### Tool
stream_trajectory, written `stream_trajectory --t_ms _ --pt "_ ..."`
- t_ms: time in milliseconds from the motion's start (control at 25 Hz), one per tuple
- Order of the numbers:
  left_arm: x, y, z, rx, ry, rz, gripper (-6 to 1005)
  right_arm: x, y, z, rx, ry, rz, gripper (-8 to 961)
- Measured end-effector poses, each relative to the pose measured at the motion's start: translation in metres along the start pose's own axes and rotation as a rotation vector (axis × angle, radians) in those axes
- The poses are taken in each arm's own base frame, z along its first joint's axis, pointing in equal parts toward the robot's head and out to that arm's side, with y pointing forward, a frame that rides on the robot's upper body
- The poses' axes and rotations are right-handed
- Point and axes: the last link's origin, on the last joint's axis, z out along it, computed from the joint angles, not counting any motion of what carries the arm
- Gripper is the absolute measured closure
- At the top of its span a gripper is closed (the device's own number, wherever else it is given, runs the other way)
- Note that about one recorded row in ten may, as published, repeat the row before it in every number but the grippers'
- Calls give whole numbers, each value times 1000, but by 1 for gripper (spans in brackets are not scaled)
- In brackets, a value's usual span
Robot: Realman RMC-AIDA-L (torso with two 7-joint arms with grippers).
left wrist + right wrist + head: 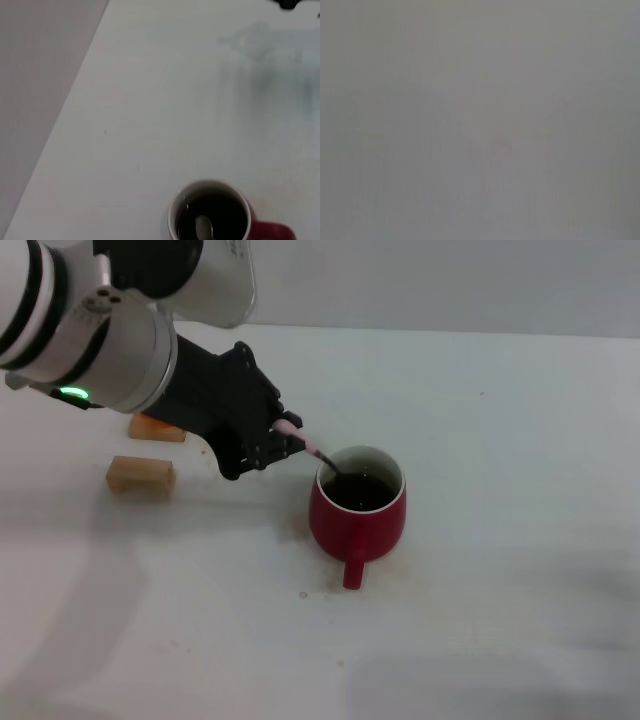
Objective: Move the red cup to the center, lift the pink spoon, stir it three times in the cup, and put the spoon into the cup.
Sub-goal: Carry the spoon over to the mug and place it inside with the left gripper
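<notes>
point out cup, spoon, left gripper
cup (358, 525): head view, on the red outer wall.
spoon (313, 447): head view, on the pink handle, above the rim.
left gripper (284, 435): head view, at the tips holding the spoon's handle.

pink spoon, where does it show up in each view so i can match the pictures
Head view: the pink spoon slants from the left gripper into the red cup, just left of picture centre.
Left wrist view: only its bowl shows, sunk in the dark liquid at the bottom edge.
Right wrist view: not in it; only flat grey.
Shared landmark: the red cup's white inner rim, seen in the head and left wrist views.
</notes>
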Motion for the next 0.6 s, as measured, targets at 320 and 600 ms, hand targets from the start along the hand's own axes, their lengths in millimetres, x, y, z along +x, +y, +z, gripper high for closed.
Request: stream_trajectory --t_ms 320,600 --pt "-9 -1 15 -6 -38 -11 788 -1 0 -2 1 -6 0 953" --pt "-16 -8 30 -10 -44 -41 784 -1 0 -5 -3 -8 -1 953"
